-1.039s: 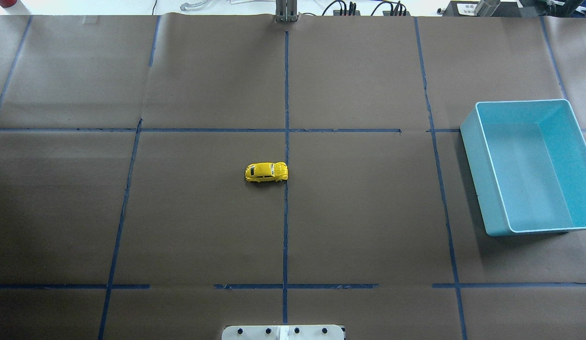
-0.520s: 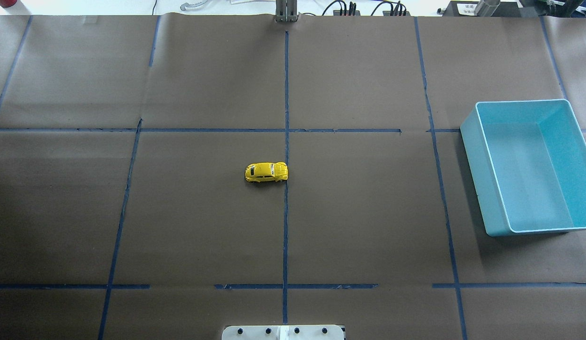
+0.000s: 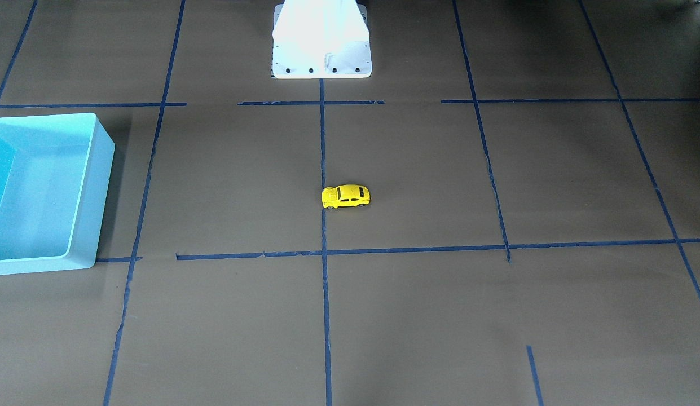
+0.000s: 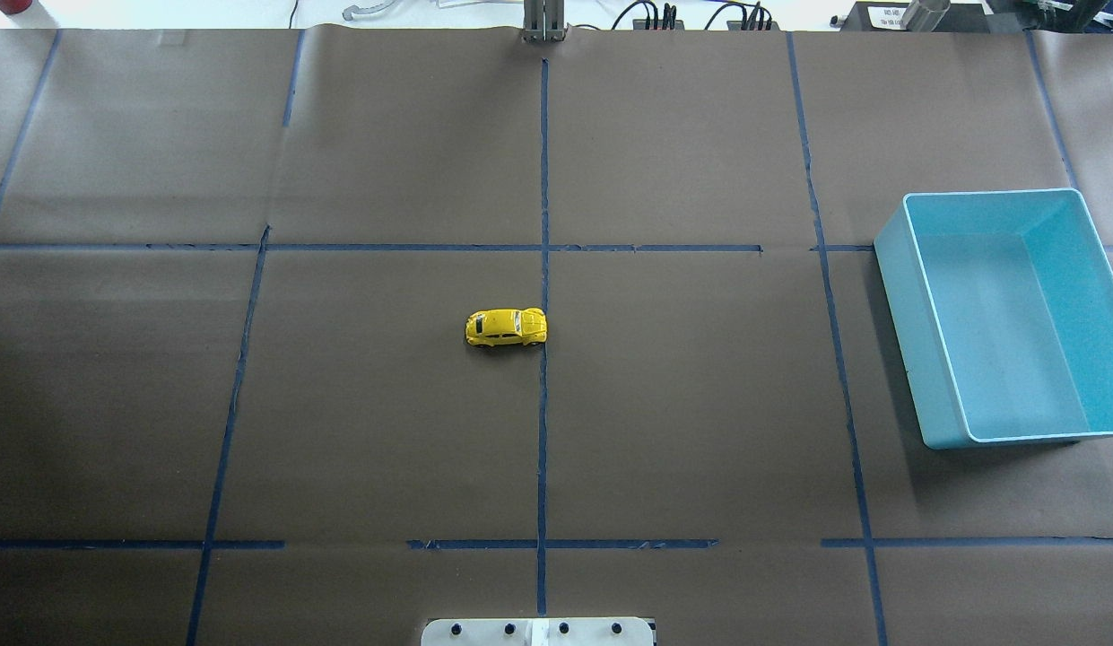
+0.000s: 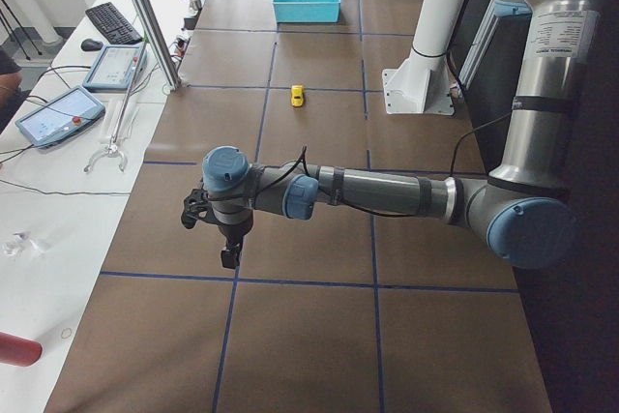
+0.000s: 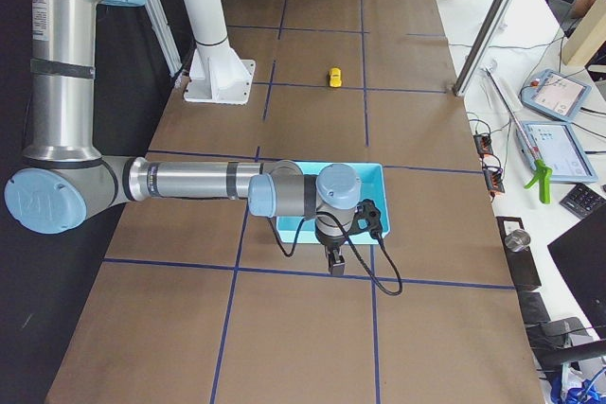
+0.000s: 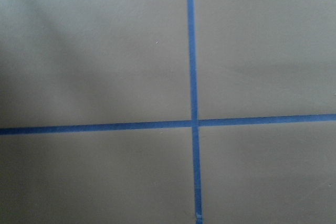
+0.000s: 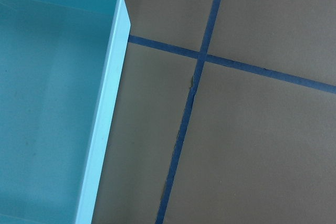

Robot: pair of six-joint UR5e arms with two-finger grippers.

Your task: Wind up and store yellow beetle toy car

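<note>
The yellow beetle toy car [image 4: 507, 327] stands on its wheels on the brown table, just left of the centre tape line; it also shows in the front view [image 3: 346, 196] and the side views [image 5: 297, 96] [image 6: 334, 78]. The light blue bin [image 4: 906, 350] stands empty at the right edge, also in the front view [image 3: 93, 192]. My left gripper [image 5: 229, 256] hangs above the table far from the car, and I cannot tell if it is open. My right gripper [image 6: 334, 262] hangs by the bin's outer side, and I cannot tell its state. Neither holds anything that I can see.
The robot's white base plate [image 4: 538, 632] sits at the near table edge. Blue tape lines cross the brown paper. The right wrist view shows the bin's rim [image 8: 107, 119] beside a tape crossing. Tablets and cables lie on the side bench [image 5: 58, 113].
</note>
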